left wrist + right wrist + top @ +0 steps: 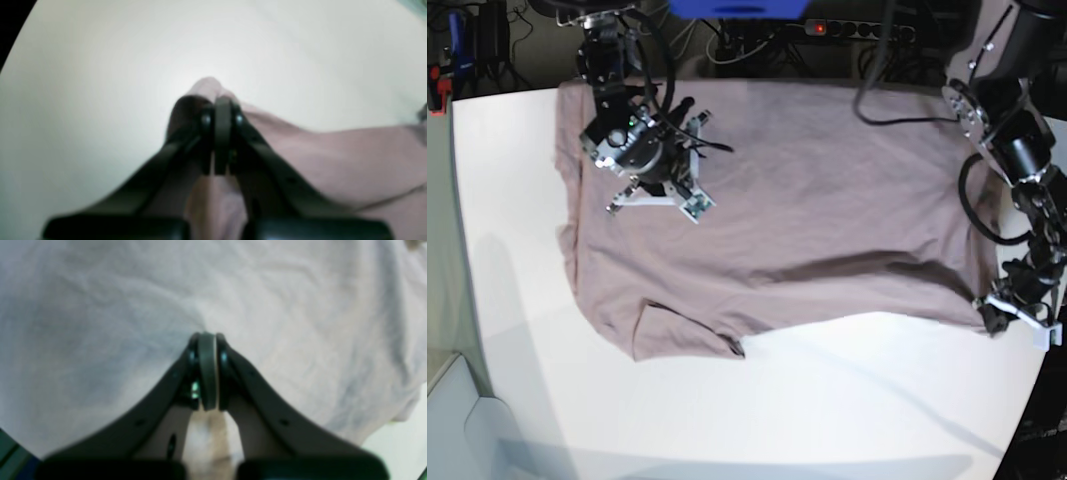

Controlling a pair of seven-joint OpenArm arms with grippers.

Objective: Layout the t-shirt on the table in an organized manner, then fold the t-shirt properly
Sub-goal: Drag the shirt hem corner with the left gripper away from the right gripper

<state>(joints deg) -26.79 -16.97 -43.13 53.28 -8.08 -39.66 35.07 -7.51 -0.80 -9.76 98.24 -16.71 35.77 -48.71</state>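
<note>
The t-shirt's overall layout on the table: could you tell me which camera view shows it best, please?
The base view: the whole mauve t-shirt lies spread on the white table. The left wrist view shows only a pinched edge in the left gripper; the right wrist view shows only wrinkled cloth around the right gripper.

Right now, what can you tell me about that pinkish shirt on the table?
The t-shirt is plain dusty mauve, soft-looking cloth, no print visible. It lies spread wide but wrinkled on the white table, one sleeve showing near the front edge. The left gripper is shut on a corner of it; the right gripper is shut, empty, above cloth farther in.
</note>
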